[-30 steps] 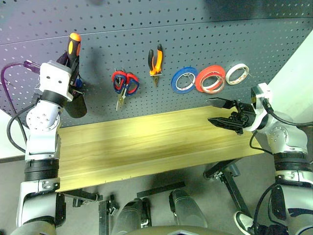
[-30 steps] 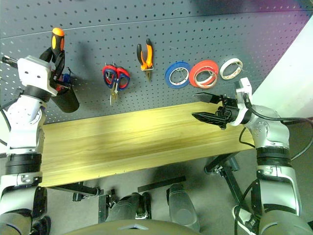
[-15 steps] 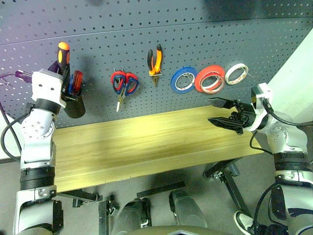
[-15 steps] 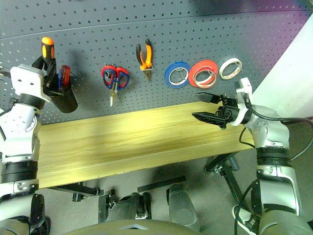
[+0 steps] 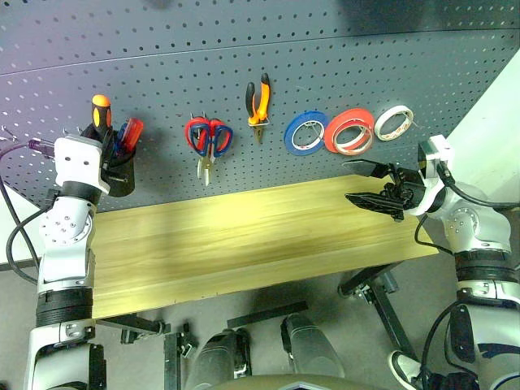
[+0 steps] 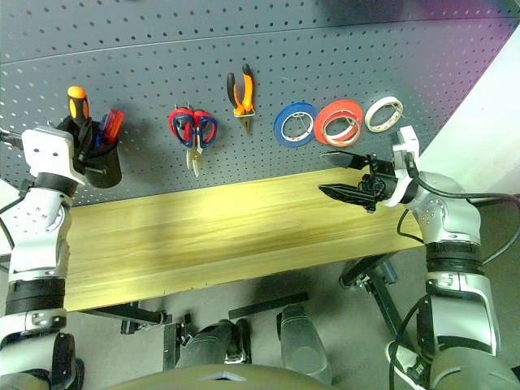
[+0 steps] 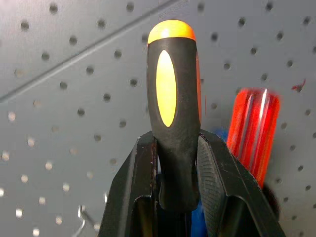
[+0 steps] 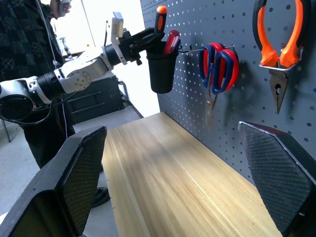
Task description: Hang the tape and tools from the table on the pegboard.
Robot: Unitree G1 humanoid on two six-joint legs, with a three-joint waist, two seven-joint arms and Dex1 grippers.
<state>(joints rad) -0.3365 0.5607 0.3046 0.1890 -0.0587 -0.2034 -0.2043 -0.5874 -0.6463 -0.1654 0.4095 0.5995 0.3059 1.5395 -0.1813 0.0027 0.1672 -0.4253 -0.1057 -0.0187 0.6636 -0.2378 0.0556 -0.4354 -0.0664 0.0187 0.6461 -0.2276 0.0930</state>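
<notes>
red-handled scissors | blue roll | white roll | black cup

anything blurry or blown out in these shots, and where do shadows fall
Left wrist view: the red handle behind the screwdriver is smeared, while the screwdriver is crisp. Right wrist view: the bright area past the table is washed out white. Left eye view: the pliers and scissors cast soft shadows on the pegboard.

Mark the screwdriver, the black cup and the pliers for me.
screwdriver (image 7: 173,123): left wrist view, on the black-and-orange handle.
black cup (image 5: 120,180): left eye view, on its front wall.
pliers (image 5: 259,99): left eye view, on the orange handles.
</notes>
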